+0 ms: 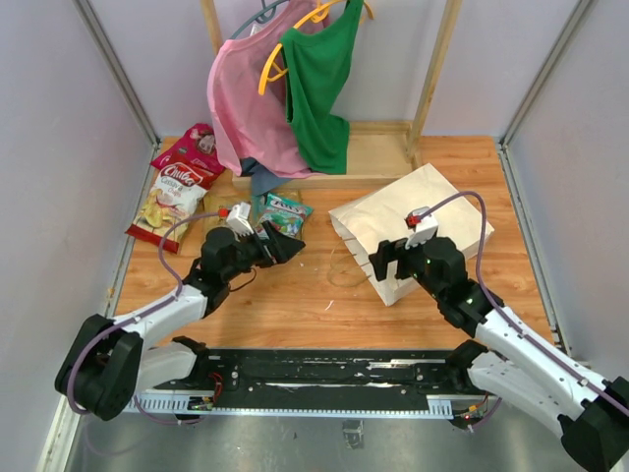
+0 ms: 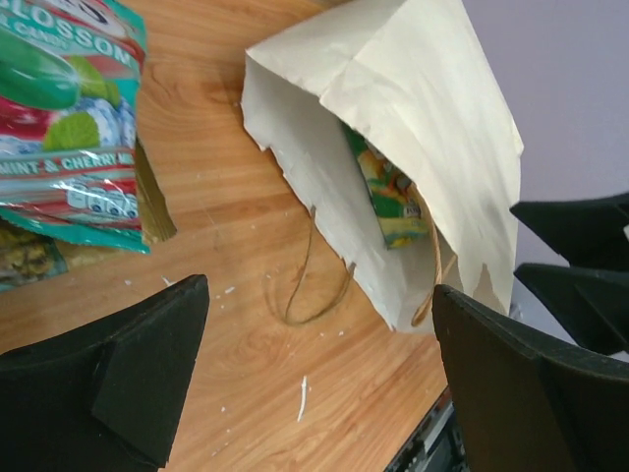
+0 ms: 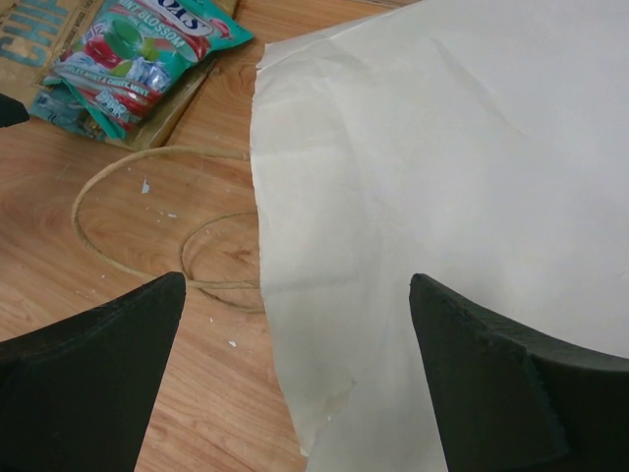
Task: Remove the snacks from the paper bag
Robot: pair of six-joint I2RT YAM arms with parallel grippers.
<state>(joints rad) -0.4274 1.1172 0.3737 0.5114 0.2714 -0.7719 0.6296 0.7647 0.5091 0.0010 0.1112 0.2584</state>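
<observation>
- Cream-beige paper carrier bag (image 1: 432,211) lies on its side on the wooden table (image 1: 314,295), right of centre, with its open mouth facing the left arm.
- Left wrist view: a green-and-yellow glossy packet (image 2: 385,187) sits inside the bag, just behind the mouth and partly hidden by the upper wall.
- One twisted paper loop handle is near the wood in front of the mouth; the other sticks out in the air from the bag's upper wall.
- Left gripper (image 1: 287,248) sits low over the table, pointed toward the bag mouth. Its jaws are spread wide with nothing between them but bare wood.
- Right gripper (image 1: 385,264) hangs over the near corner of the bag at the mouth edge. Its jaws are released and wide apart, and the bag's paper edge shows below the gap. I cannot tell if the fingers touch the paper.
- Teal glossy snack packet with mint and cherry print (image 1: 285,212) is out on the table, just beyond the left gripper and clear of the bag.
- White-and-red chip packet (image 1: 169,205) and a red-pink packet (image 1: 193,147) lie at the far left, overlapping each other and well apart from the bag.
- Pink garment (image 1: 246,108) and green garment (image 1: 319,88) hang on hangers at the back. The pink hem reaches down near the red-pink packet.
</observation>
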